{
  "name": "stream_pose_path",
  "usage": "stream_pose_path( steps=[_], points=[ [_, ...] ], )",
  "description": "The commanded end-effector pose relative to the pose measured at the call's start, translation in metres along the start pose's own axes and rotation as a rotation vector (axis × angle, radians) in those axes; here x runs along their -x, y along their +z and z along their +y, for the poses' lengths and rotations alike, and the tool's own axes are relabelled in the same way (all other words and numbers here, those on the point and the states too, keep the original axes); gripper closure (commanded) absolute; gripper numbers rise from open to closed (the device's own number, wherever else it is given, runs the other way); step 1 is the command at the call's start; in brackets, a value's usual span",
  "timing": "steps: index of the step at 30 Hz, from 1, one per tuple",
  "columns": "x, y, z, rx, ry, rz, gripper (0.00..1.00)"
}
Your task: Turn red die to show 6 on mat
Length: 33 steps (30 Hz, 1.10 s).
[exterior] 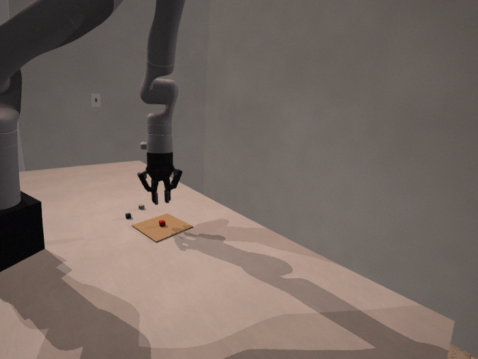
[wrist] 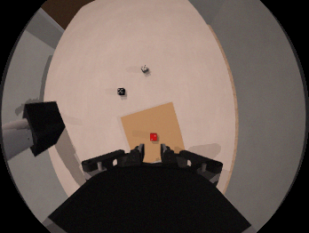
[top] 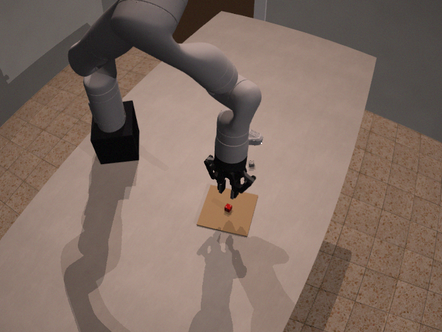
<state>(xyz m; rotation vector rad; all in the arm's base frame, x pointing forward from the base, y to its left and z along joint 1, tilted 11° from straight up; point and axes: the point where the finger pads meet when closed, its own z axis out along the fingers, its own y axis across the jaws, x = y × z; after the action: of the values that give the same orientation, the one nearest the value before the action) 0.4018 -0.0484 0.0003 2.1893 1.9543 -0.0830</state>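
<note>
tool (exterior: 161,201) hangs w/ nothing gripped above square tan mat (exterior: 154,231).

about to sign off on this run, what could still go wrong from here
The pips on top of the red die are too small to read, so 6 may not be up. The end effector hangs above the mat, partly open and empty; a regrasp could push the die toward the mat's edge. Coming down off target could disturb the black die or white die beside the mat.
</note>
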Motion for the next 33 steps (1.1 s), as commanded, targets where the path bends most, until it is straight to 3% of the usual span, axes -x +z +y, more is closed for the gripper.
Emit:
stream_pose_path(
  steps=[1, 8, 10, 15, 27, 33],
  points=[
    [-0.0053, 0.0003, 0.0001, -0.001, -0.012, -0.023, 0.69],
    [-0.0064, 0.0011, -0.0003, -0.003, -0.011, -0.146, 0.69],
    [-0.0064, 0.0011, -0.0003, -0.003, -0.011, -0.146, 0.69],
    [-0.0073, -0.0008, 0.0008, 0.006, -0.011, -0.215, 0.69],
    [-0.0103, -0.0008, 0.0012, 0.008, -0.01, -0.237, 0.69],
    [-0.0104, 0.0011, 0.0013, 0.004, -0.009, -0.299, 0.69]
  ],
)
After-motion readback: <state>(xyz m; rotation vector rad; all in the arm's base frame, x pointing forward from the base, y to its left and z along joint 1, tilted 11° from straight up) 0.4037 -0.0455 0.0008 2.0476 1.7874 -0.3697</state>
